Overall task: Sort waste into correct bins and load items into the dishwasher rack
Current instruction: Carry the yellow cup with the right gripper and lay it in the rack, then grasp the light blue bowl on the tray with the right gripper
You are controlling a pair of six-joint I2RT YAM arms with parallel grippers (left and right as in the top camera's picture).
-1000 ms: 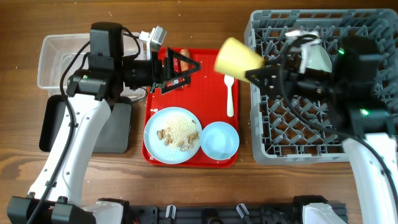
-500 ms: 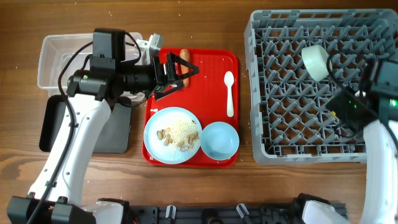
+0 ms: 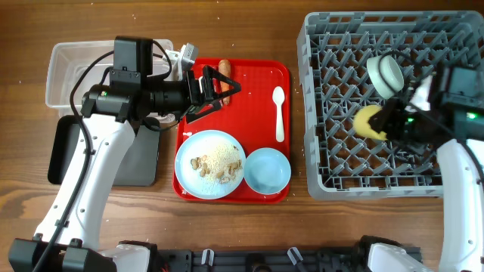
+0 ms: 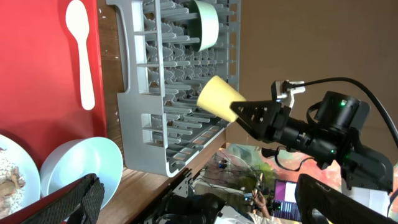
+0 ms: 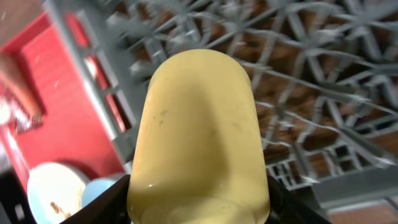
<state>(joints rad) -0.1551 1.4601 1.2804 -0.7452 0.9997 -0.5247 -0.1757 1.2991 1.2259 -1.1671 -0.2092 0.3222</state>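
Observation:
My right gripper (image 3: 387, 119) is shut on the yellow cup (image 3: 367, 123) and holds it over the middle of the grey dishwasher rack (image 3: 325, 162). The cup fills the right wrist view (image 5: 199, 137). The mint green bowl (image 3: 386, 74) stands in the rack. My left gripper (image 3: 218, 87) is open and empty over the far part of the red tray, beside the orange carrot piece (image 3: 224, 70). The pale blue plate (image 3: 210, 164) holds beige scraps. The light blue bowl (image 3: 267, 170) and white spoon (image 3: 279, 113) lie on the tray. The tissue is hidden.
The flat red serving tray (image 3: 257, 75) lies between the bins and the rack. The clear tub (image 3: 72, 72) is at the far left, with the black tray (image 3: 68, 151) just in front of it. My left arm reaches over both bins.
My right arm has carried the yellow cup from above the tray's right edge over the rack, out to the right and back to its middle. My left gripper has barely moved.

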